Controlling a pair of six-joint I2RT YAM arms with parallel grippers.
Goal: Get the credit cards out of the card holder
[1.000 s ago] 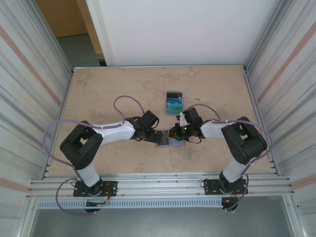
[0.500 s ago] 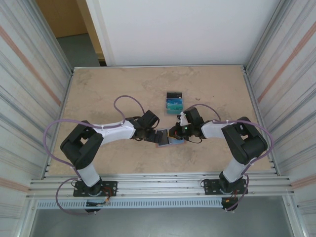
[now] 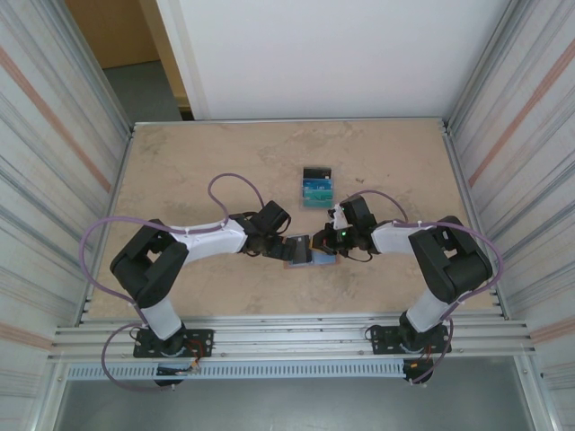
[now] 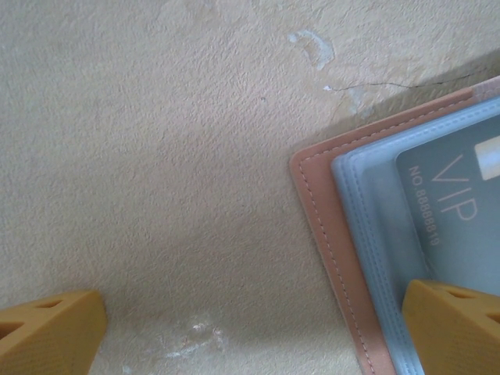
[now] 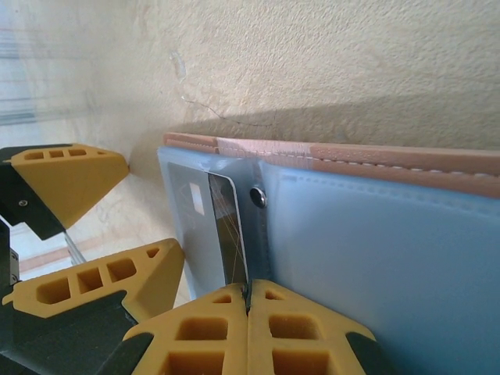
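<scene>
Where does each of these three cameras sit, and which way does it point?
Top external: fixed above and behind the arms, looking down on the table; both arms show whole, left gripper and right gripper at the card holder.
Left wrist: on the left arm, facing down at the card holder's corner; its open yellow fingers show.
Right wrist: on the right arm, looking low across the card holder; its shut fingers pinch a credit card.
Shared: all three show the card holder.

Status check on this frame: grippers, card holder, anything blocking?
Left gripper open, straddling card holder edge. Right gripper shut on grey card. Other cards already out. Nothing blocking.
</scene>
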